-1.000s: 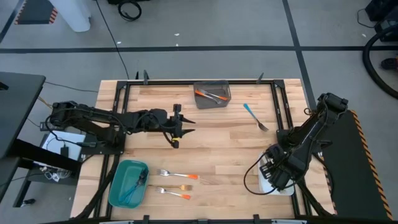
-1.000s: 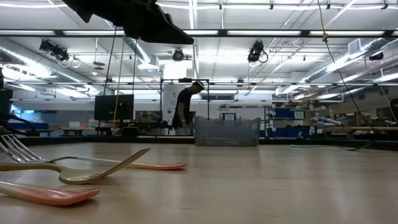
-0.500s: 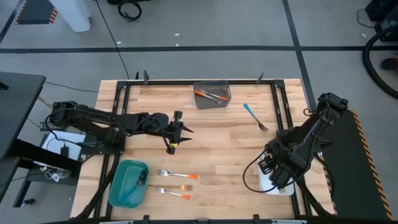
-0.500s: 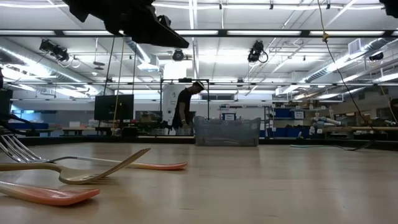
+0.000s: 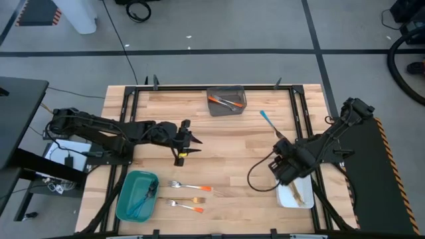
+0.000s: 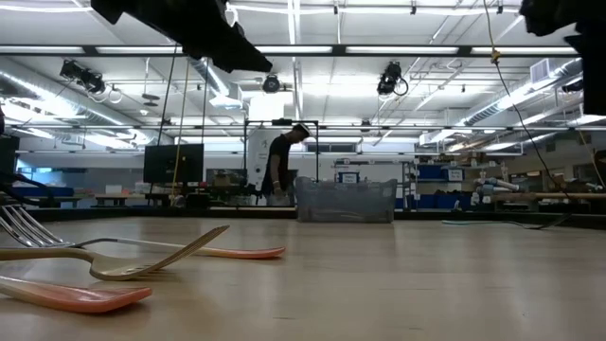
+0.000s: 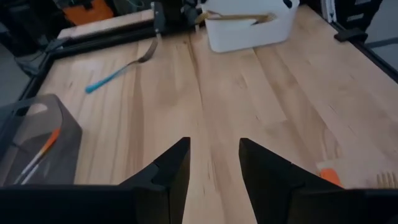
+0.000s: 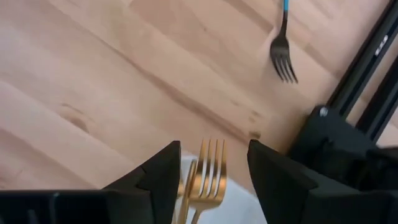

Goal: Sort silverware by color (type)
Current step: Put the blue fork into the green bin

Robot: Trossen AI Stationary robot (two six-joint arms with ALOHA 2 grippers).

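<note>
From above, look first at the right gripper (image 5: 281, 166): off the white plastic bin (image 5: 304, 199) now, moved toward the middle of the wooden table (image 5: 232, 153), after hanging right over that bin a moment ago. Just behind it in the bin, a thin gold piece (image 5: 297, 192). Ahead of it and a bit apart, the blue-handled fork (image 5: 272, 125) with a dark head, loose on the wood. Then the left gripper (image 5: 191, 141): pulled back a little toward its own side, with the two orange-handled forks (image 5: 189, 188) near it beside the teal bin (image 5: 136, 196), and the grey see-through bin (image 5: 226, 101) farther off. From table height, only dark bits of both arms up high, and the orange-handled forks lying untouched. Past the left gripper's fingers (image 7: 168, 171): partly open, nothing between them, bare wood below, blue-handled fork well ahead. Past the right gripper's fingers (image 8: 161, 171): about half open, holding nothing, with an all-gold fork (image 8: 208, 168) lying below them and the blue-handled fork's head farther out. Likely meaning: gold fork dropped off, blue-handled fork probably next.
</note>
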